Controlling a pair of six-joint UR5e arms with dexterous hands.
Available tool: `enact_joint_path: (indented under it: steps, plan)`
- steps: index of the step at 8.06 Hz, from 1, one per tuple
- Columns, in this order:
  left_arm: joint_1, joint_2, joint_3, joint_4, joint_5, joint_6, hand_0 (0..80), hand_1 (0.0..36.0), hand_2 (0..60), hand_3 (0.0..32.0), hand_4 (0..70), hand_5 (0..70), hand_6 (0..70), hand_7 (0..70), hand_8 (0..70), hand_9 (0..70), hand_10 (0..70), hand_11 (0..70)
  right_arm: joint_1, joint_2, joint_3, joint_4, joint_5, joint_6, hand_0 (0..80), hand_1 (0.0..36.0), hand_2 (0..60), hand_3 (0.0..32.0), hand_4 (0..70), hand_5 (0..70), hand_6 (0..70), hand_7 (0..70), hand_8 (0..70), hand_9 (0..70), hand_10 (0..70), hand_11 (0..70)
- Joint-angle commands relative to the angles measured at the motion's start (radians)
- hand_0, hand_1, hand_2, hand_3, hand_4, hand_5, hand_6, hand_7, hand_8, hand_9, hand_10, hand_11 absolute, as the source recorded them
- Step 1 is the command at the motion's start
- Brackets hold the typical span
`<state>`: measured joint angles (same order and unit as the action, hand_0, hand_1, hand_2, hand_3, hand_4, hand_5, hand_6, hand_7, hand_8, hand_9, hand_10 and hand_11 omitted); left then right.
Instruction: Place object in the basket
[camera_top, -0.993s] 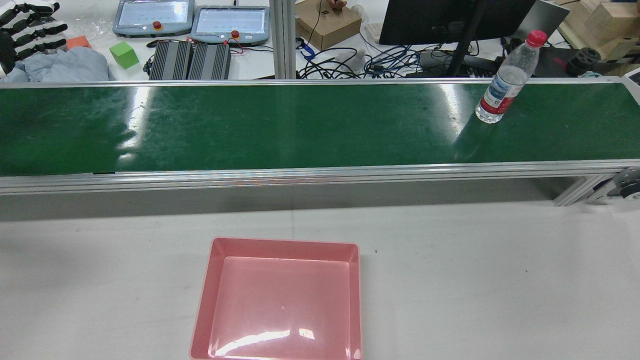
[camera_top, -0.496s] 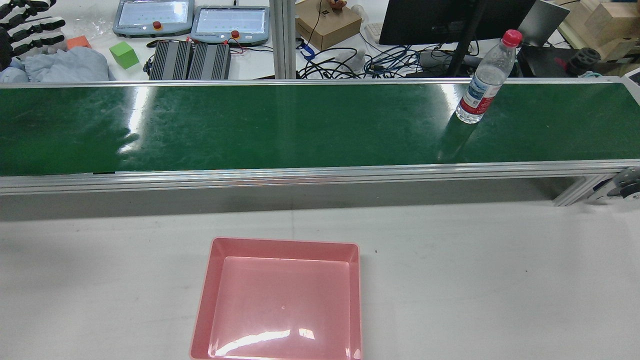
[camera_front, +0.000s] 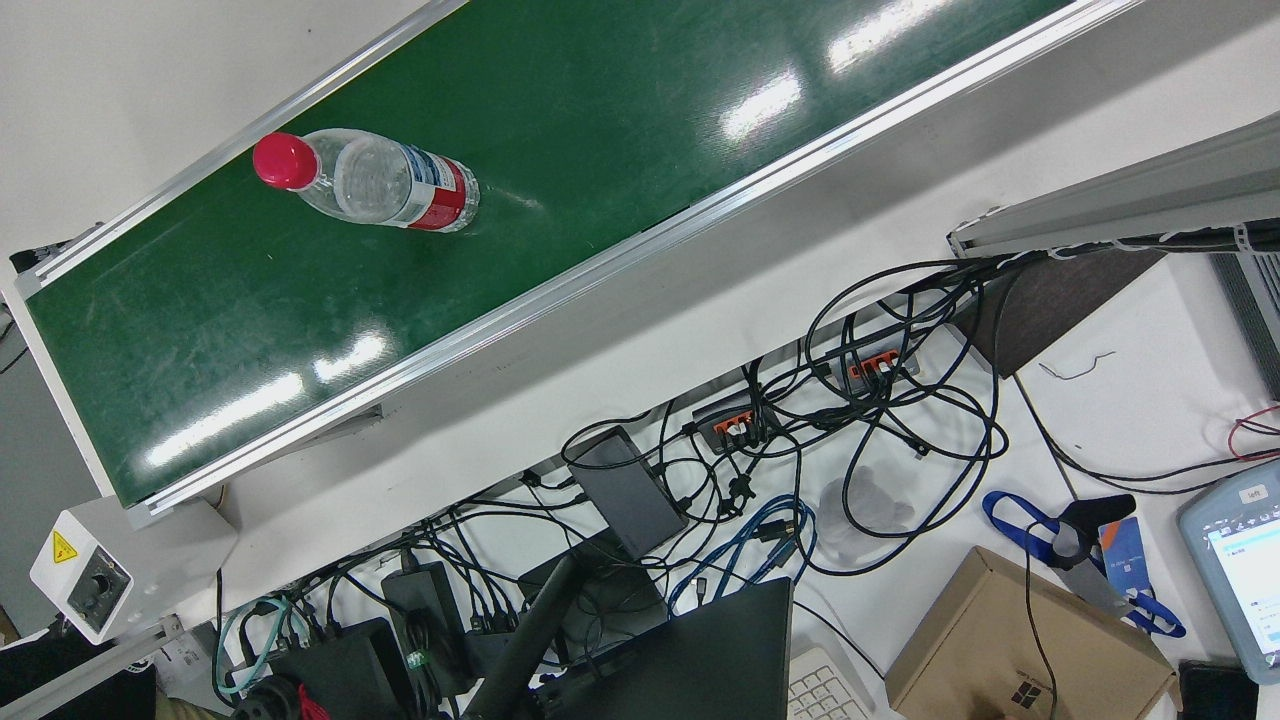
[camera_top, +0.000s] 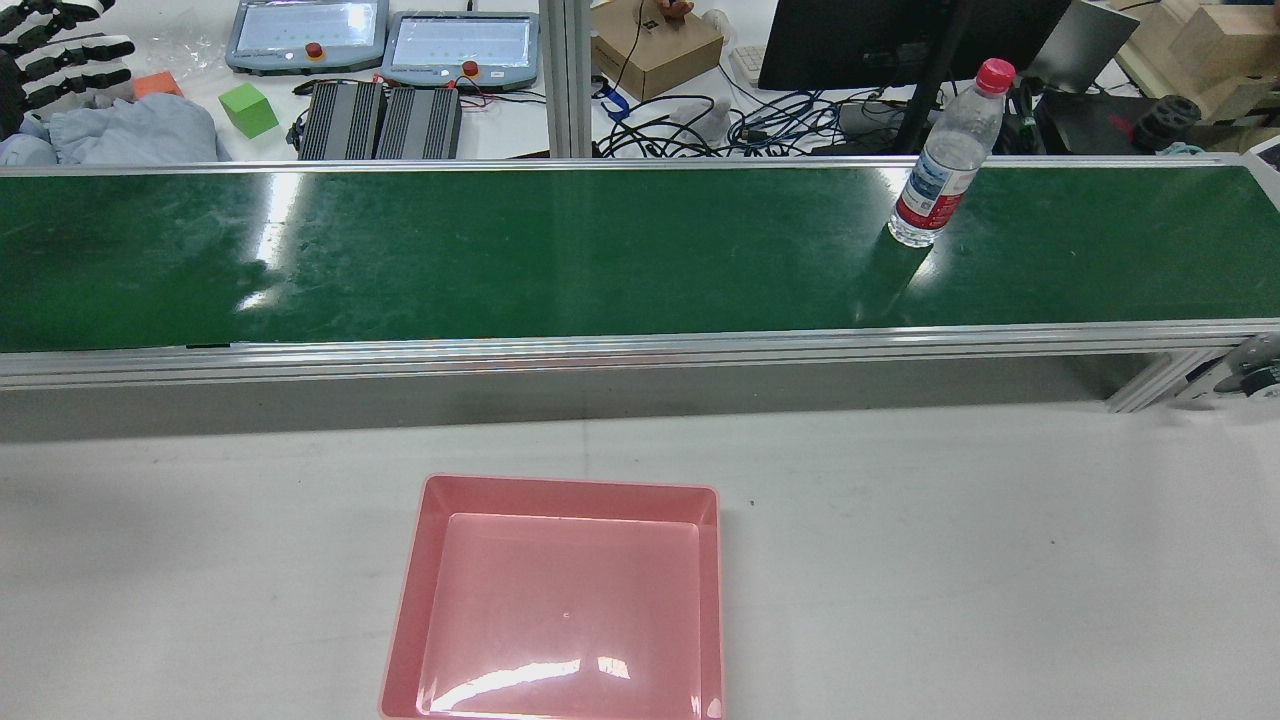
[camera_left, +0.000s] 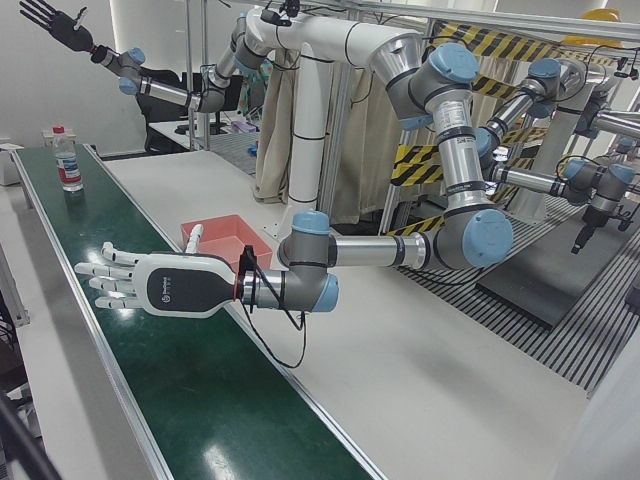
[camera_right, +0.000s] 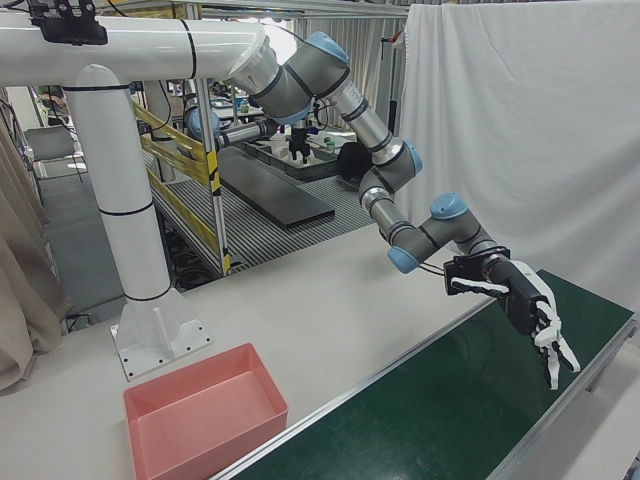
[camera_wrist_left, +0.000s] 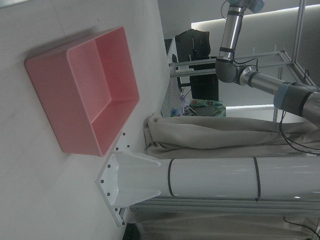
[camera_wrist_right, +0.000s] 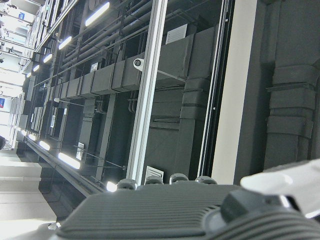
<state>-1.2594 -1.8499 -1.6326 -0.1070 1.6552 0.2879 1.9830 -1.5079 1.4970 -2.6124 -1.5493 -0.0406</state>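
A clear water bottle with a red cap and red label stands upright on the green belt, toward its right end. It also shows in the front view as bottle and far off in the left-front view as bottle. The empty pink basket sits on the white table before the belt; the left hand view shows this basket too. My left hand hovers open, fingers spread, over the belt's left end, far from the bottle. My right hand is raised high, open.
Beyond the belt lie two teach pendants, a green cube, a grey cloth, a cardboard box, cables and a monitor. The white pedestal rises behind the basket.
The bottle has travelled leftward along the belt. My left hand has stayed in place.
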Motion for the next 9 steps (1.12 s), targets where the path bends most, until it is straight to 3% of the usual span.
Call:
enact_joint_path:
  steps: [1, 9]
  plan:
    - [0.0, 0.0, 0.0, 0.001, 0.0, -0.001, 49.7, 3.7, 0.0, 8.4, 6.2, 35.6, 6.0, 6.3, 13.6, 13.0, 8.3, 12.7, 0.0, 0.0, 0.0, 0.0, 0.0, 0.001, 0.0, 0.0, 0.0, 0.0, 0.0, 0.0, 0.0, 0.0, 0.0, 0.0, 0.0, 0.0]
    - [0.001, 0.001, -0.012, 0.009, 0.0, -0.001, 49.6, 3.4, 0.0, 9.6, 2.7, 35.2, 4.8, 5.4, 11.4, 11.9, 7.3, 11.5, 0.0, 0.0, -0.001, 0.0, 0.0, 0.001, 0.0, 0.0, 0.0, 0.0, 0.0, 0.0, 0.0, 0.0, 0.0, 0.0, 0.0, 0.0]
